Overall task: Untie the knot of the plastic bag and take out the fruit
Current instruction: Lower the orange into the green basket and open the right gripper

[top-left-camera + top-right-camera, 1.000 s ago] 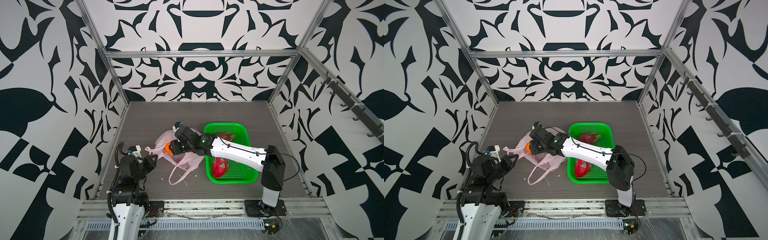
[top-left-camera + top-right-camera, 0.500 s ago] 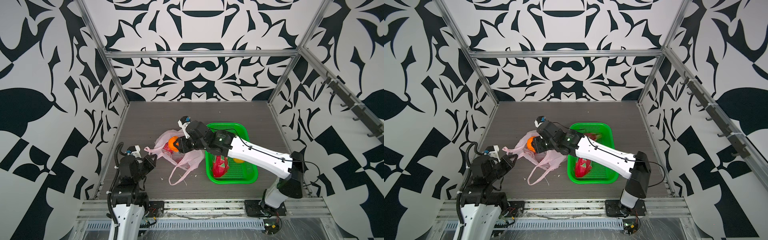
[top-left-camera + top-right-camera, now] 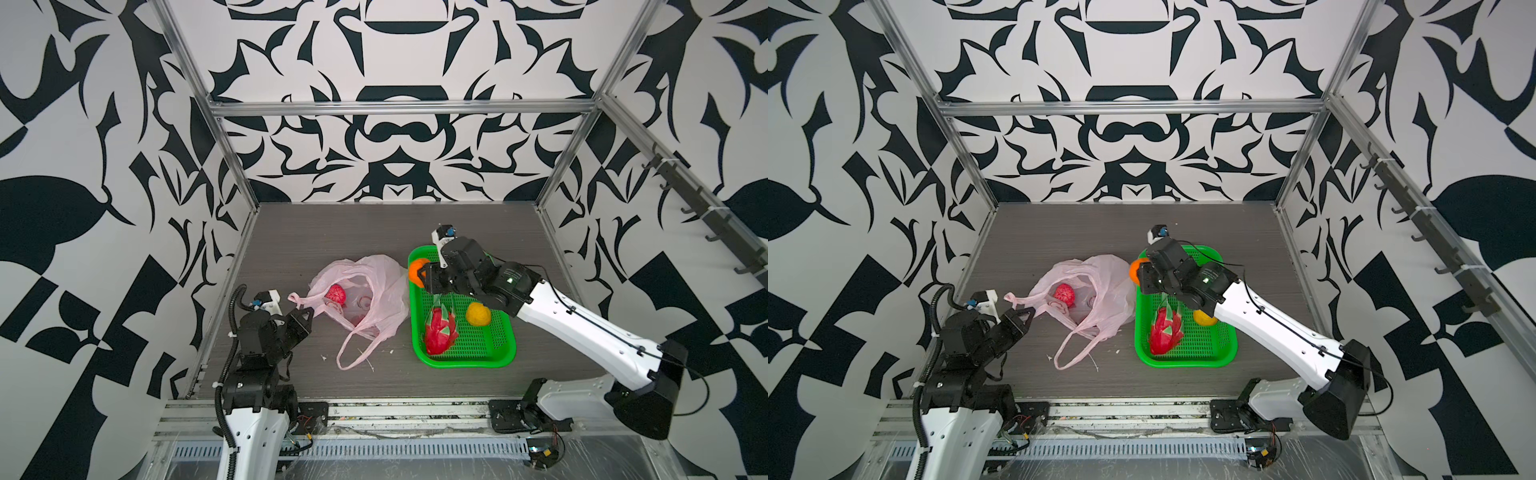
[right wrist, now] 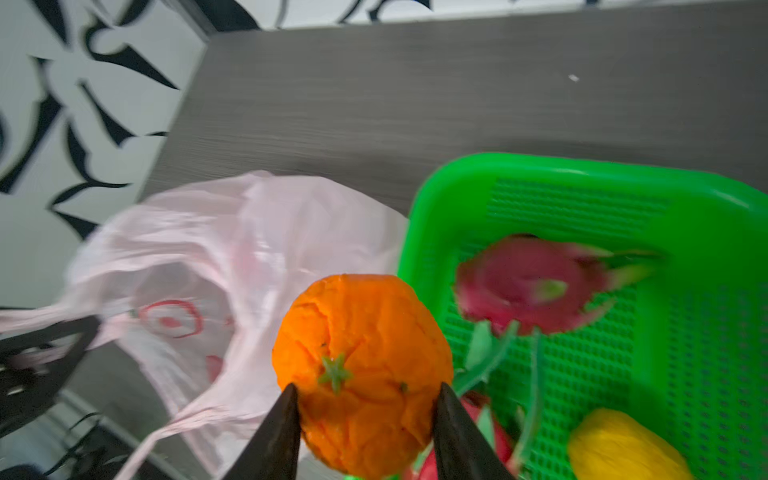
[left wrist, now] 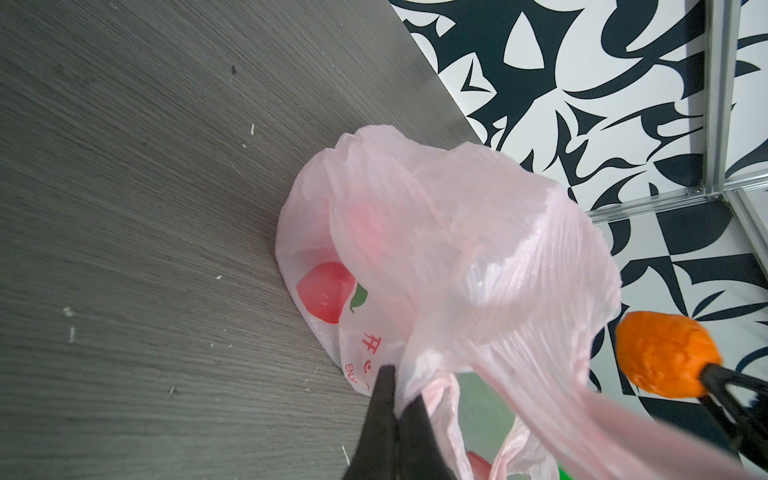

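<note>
Above the green basket's (image 3: 461, 366) rim, your right end effector (image 4: 368, 399) clasps an orange (image 4: 357, 332) for release; your left end effector (image 3: 305, 312) pinches the plastic bag (image 3: 384, 282) open.

Left arm (image 3: 253, 345): black joint housings, white base link, ribbed black conduit (image 3: 230, 328) alongside, white zip ties.
Right arm (image 3: 582, 328): long white links, small dark screws, thin black cable along top, black elbow block, green-lit label near wrist.
White camera block (image 3: 441, 237), blue connector.
Right gripper (image 4: 368, 388): black tapered fingers (image 4: 274, 436).
</note>
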Controlling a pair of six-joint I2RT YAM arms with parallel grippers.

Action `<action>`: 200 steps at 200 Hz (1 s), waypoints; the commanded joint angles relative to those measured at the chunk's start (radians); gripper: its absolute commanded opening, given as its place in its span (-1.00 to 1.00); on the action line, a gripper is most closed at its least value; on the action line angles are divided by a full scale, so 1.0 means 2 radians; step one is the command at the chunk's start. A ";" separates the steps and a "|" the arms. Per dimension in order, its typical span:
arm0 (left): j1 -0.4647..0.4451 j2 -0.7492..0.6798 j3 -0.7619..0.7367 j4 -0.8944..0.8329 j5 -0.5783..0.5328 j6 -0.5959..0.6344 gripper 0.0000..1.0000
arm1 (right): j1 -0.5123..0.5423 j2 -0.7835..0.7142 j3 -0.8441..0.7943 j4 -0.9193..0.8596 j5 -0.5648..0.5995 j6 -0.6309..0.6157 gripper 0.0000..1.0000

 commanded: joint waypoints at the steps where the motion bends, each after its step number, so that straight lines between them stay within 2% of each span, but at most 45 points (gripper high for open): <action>1: 0.000 0.000 0.010 -0.001 -0.001 0.003 -1.00 | -0.027 -0.019 -0.040 -0.006 0.013 0.001 -0.71; 33: 0.000 0.001 0.011 -0.003 0.000 0.007 -1.00 | -0.065 -0.011 -0.083 -0.002 0.013 0.004 -0.71; 50: 0.000 0.002 0.012 -0.003 0.002 0.008 -1.00 | -0.078 0.000 -0.096 -0.005 0.038 0.004 -0.72; 144: 0.000 0.011 0.012 0.000 0.010 0.015 -1.00 | -0.108 0.029 -0.145 0.003 0.068 0.016 -0.71; 200: 0.000 0.016 0.009 0.003 0.011 0.014 -1.00 | -0.124 0.039 -0.156 0.021 0.065 0.008 -0.47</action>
